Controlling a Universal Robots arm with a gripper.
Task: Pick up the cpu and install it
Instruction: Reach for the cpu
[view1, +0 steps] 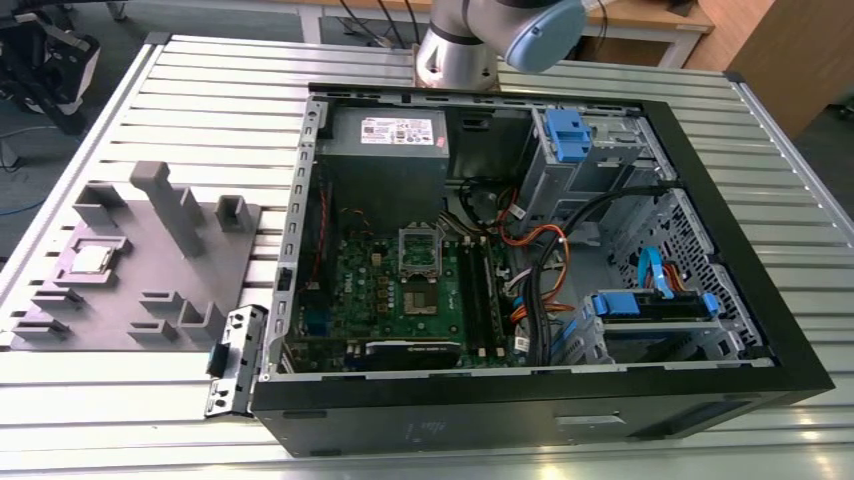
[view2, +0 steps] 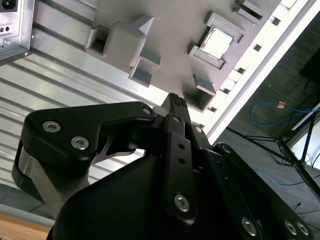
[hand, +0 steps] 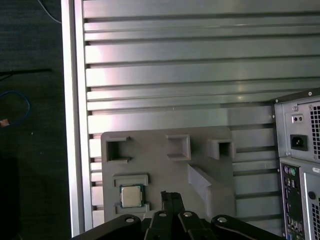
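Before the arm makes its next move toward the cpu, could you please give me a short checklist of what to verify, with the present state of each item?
1. The cpu lies flat in its recess on the grey fixture: ok.
2. The gripper holds nothing: ok.
3. The gripper is open for a grasp: not ok, its jaws are shut.
4. The gripper is lined up over the cpu: not ok, in both wrist views it points beside the chip.
5. The computer case is open and the green board is exposed: ok.
6. The socket frame is ready to receive the chip: cannot tell.
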